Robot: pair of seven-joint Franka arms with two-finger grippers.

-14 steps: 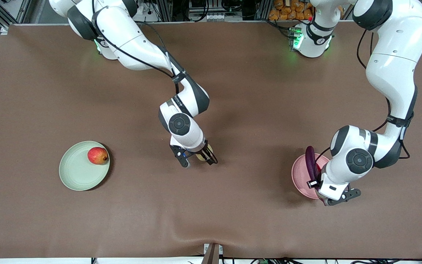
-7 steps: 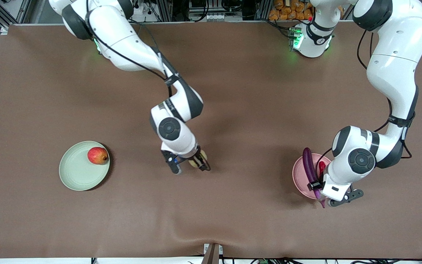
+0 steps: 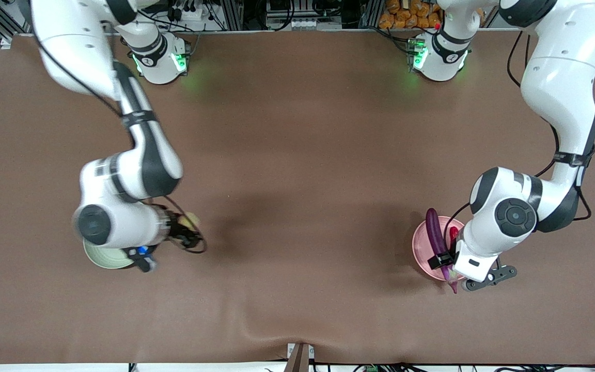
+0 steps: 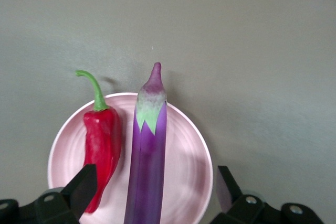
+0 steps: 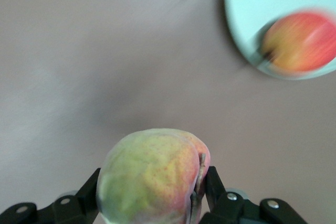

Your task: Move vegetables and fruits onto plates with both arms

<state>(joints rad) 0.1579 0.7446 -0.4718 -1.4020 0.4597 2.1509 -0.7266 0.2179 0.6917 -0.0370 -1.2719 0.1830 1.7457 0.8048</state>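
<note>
My right gripper point(image 5: 152, 183) is shut on the yellowish-green, pink-blushed fruit point(image 5: 152, 177) and hangs over the brown cloth just beside the pale green plate point(image 3: 102, 260). The round red fruit point(image 5: 299, 43) lies on that plate point(image 5: 247, 3); in the front view the right arm hides it. My left gripper point(image 4: 156, 184) stands open above the pale pink plate point(image 4: 186, 145), its fingers either side of the purple eggplant point(image 4: 149, 156). The eggplant lies on the plate next to the red chili pepper point(image 4: 102, 140). Neither finger touches them.
Brown cloth covers the whole table. The pink plate point(image 3: 421, 253) sits toward the left arm's end and the green plate toward the right arm's end, with a wide bare stretch between them. The eggplant's point(image 3: 435, 232) ends overhang the pink plate's rim.
The right arm has swung from the table's middle to the green plate with the peach-like fruit in its grip. The left gripper has opened and let go of the eggplant onto the pink plate.
</note>
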